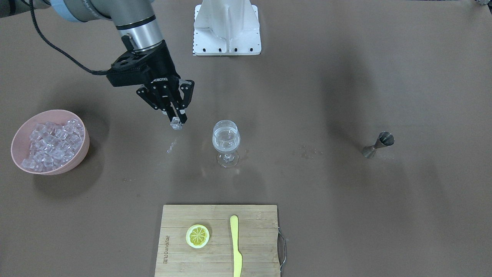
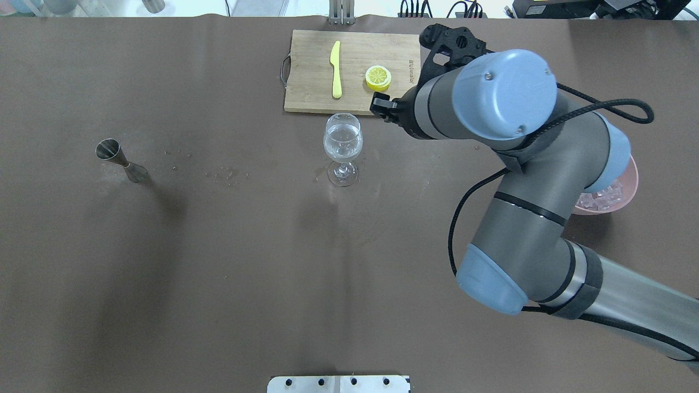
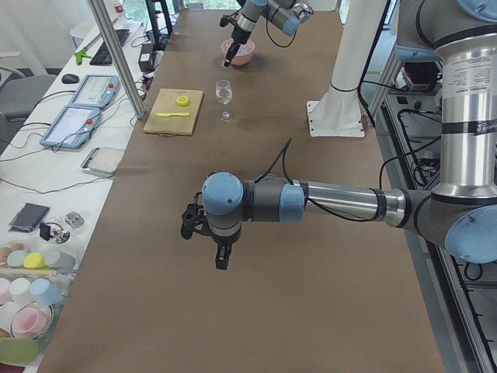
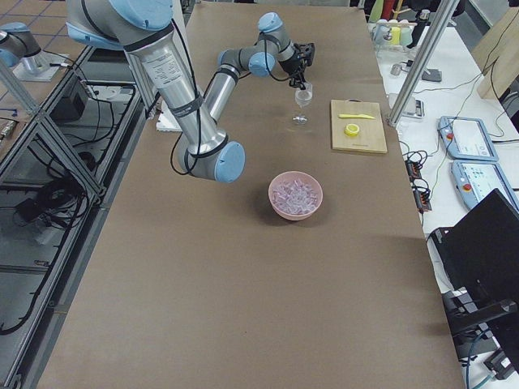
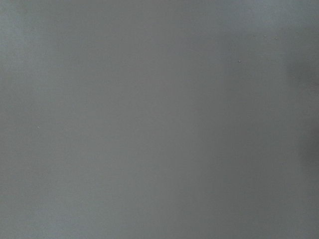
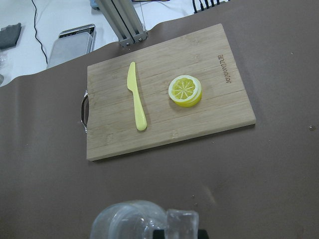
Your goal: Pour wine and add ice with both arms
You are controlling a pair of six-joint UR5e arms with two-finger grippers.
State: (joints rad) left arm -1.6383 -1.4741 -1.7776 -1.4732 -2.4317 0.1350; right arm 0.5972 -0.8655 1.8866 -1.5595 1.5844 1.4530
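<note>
**One ice cube (image 1: 176,123) clamped in right gripper (image 1: 177,117) beside wine glass (image 1: 226,143)**

Two arms: right arm (image 2: 524,180) stretched over the table (image 1: 346,211), gripper pointing down, fingers closed on the single cube. Cube held above the table between bowl and glass, nearer the glass, not over its rim.

Left arm (image 3: 342,203) well above bare table, well apart from everything. Left gripper (image 3: 221,260) pointing down, finger state impossible to tell.

One cutting board (image 1: 257,238), carrying one yellow knife (image 1: 235,246), long axis across the board's short side, and one lemon slice (image 1: 198,236), cut face up.

One pink bowl (image 1: 78,159), holding a heap of ice (image 1: 52,144).

One wine glass, upright, stem vertical, holding wine (image 1: 226,141).

One steel jigger (image 1: 378,144), well apart from the glass, on the side away from the bowl
</note>
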